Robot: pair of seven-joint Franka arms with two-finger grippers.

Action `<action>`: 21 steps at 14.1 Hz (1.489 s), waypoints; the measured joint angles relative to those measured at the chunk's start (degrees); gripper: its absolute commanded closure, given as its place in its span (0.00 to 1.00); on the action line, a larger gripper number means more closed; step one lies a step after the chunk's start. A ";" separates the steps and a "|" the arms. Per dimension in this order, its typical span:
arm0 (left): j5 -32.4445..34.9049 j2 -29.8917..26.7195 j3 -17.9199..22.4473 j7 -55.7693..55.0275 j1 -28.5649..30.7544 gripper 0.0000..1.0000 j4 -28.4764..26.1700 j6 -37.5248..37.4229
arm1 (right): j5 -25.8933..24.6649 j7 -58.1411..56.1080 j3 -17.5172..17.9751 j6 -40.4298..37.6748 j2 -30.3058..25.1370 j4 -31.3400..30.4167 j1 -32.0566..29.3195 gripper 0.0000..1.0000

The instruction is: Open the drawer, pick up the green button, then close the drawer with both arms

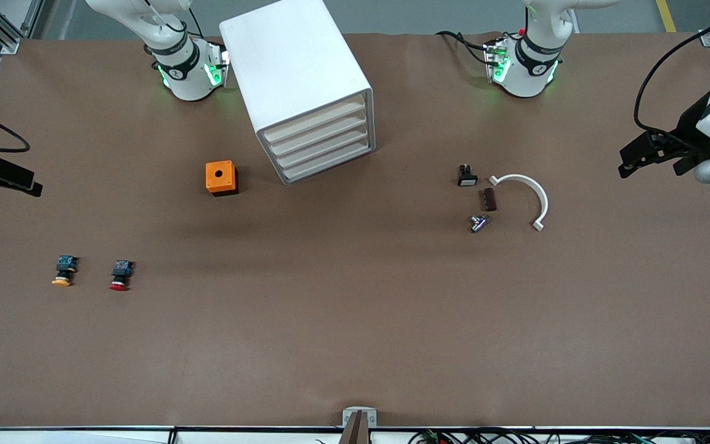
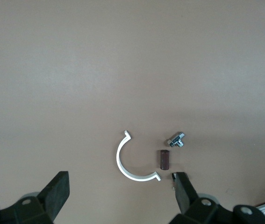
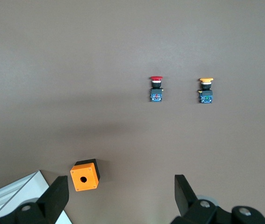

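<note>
Red-capped button (image 1: 120, 275) lies nearest | drawers (image 1: 318, 143) all closed, green button unseen | left gripper (image 1: 651, 154), right gripper (image 1: 7, 179) wait, fingers apart, at table ends | step: open drawer; next: reach drawer front

Drawer (image 1: 324, 143) shut in white cabinet (image 1: 296, 80); four cream fronts alike.

Robotics lab, two bench-mounted white arms (image 1: 182, 68), brown-covered worktable (image 1: 355, 320), aluminium framing, loose cables
</note>
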 measured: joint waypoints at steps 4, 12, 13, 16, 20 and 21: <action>0.00 0.14 0.00 0.05 0.01 0.00 -0.01 -0.24 | -0.01 0.00 0.00 0.00 0.00 0.00 0.00 0.00; -0.33 2.47 -1.41 0.21 -0.93 0.00 -0.66 -6.57 | -0.01 0.00 0.00 0.01 0.00 0.03 0.00 0.00; -1.31 3.49 -1.83 0.38 -1.17 0.00 -0.78 -7.16 | -0.03 0.00 0.00 0.01 0.00 0.04 0.00 0.00; -6.09 6.86 -2.71 4.89 -1.28 0.00 -1.15 -8.77 | -0.07 0.00 -0.05 0.01 0.00 0.07 -0.03 0.00; -15.46 13.39 -2.80 11.30 -1.27 0.00 -2.25 -9.13 | -0.18 0.00 -0.42 -0.06 0.00 0.25 -0.19 0.00; -18.47 15.23 -2.87 13.52 -1.29 0.00 -2.50 -9.02 | -0.19 0.00 -0.47 -0.06 0.00 0.28 -0.23 0.00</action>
